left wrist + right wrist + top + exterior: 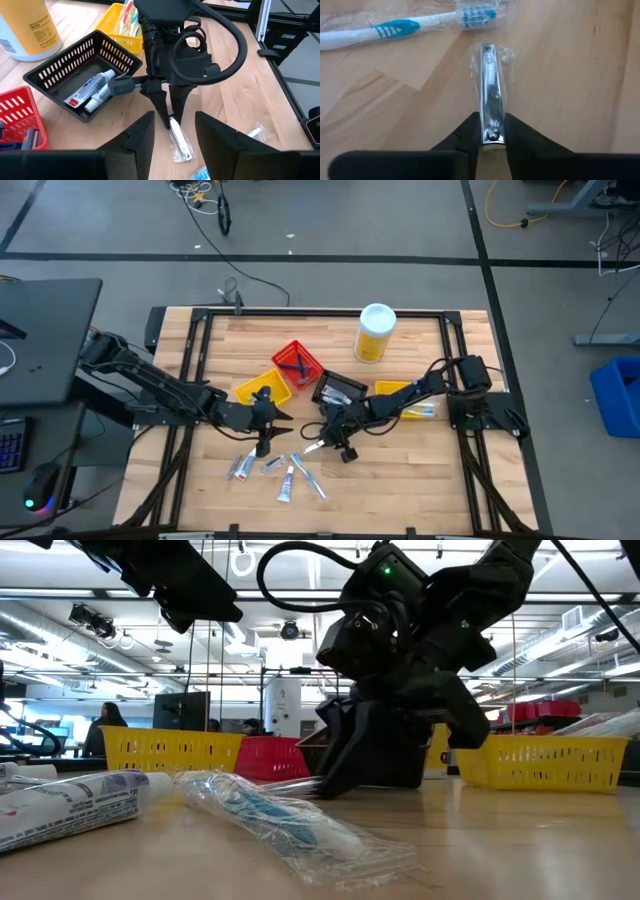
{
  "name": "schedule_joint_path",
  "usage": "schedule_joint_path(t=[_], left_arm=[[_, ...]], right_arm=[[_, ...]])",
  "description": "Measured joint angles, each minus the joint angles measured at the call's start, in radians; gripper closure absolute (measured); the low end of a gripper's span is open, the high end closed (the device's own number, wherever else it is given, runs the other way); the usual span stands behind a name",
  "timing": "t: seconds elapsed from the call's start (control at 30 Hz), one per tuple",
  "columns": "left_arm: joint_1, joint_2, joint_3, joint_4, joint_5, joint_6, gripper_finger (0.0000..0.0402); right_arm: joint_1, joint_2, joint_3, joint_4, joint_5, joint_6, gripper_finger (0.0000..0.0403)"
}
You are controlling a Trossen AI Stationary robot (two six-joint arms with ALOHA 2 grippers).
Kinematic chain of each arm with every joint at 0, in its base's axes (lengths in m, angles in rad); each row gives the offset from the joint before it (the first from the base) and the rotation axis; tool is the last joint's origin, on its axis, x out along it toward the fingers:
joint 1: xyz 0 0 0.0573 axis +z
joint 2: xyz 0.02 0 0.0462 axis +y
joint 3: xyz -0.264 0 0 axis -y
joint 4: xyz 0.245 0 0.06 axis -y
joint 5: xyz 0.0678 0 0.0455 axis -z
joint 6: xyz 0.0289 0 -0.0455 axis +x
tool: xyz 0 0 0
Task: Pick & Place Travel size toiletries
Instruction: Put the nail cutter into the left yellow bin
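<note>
High view first: we see the right gripper down at the table's middle, its fingertips on a small silver item in a clear wrapper, the nail clipper, which lies just near of the black bin. More toiletries, the small tubes and a wrapped toothbrush, lie scattered to the near left of it. The left gripper hovers close on the left with its fingers apart, holding nothing, and the big yellow bottle stands at the far side

Low view now: the right gripper's dark bulk fills the centre, tips on the wood; nearer us lies the bagged toothbrush, crinkly film all round it, and a printed tube on the left. We cannot pick out the clipper from here

Left wrist view: we look across at the right gripper pinching the far end of the nail clipper, which lies flat on the table; two tubes already sit in the black bin

Right wrist view: the fingers are clamped on one end of the nail clipper, closed against its narrow sides. We judge it stiff and heavy for its size, but the loose film is slick and could slide on the metal. Held at one end, it may swing down on the lift, so we would want a firm squeeze and a slow rise
</note>
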Motion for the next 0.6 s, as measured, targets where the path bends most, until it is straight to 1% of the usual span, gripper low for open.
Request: schedule_joint_path(t=[0.1, 0.4, 0.6], left_arm=[[0.0, 0.0, 0.0, 0.0, 0.0, 0.0, 0.0251], [0.001, 0.001, 0.0, 0.001, -0.001, -0.017, 0.0251], [0.013, 0.024, 0.0, -0.001, 0.023, -0.002, 0.0247]], right_arm=[[0.0, -0.022, -0.004, -0.019, 0.009, 0.0, 0.0335], [0.0, -0.134, -0.004, -0.014, 0.024, 0.06, 0.0335], [0.0, -0.204, -0.003, -0.036, 0.116, 0.053, 0.0335]])
